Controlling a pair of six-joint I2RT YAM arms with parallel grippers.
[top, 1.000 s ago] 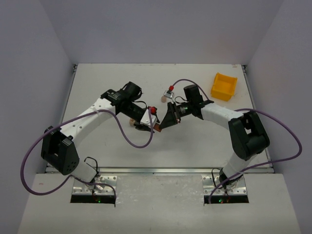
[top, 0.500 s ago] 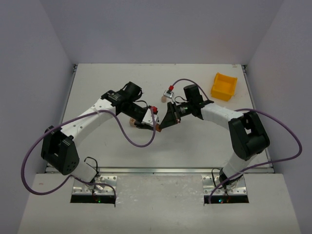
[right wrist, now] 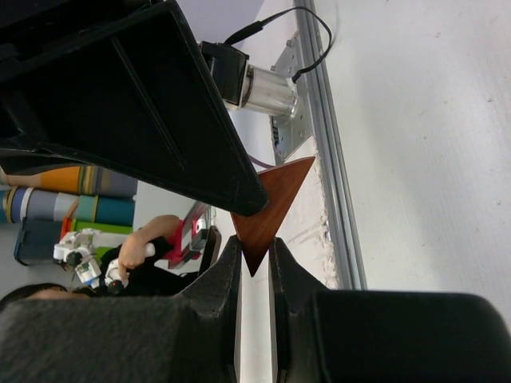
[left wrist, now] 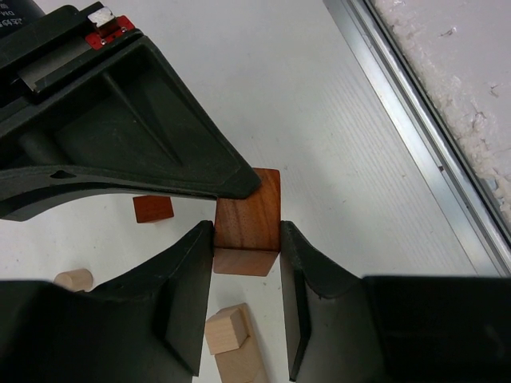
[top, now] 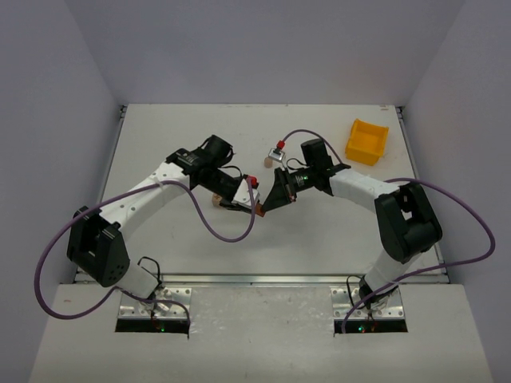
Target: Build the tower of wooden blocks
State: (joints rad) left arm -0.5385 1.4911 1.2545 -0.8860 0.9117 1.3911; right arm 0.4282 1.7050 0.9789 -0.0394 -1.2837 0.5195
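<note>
Clamping the reddish-brown wedge block by its flat sides, the left gripper is holding it above the table, while the right gripper is pinching its pointed corner. Below, pale blocks and a reddish cube are lying loose. For a clean handover, one gripper should be letting go only when the other's hold looks firm.
</note>
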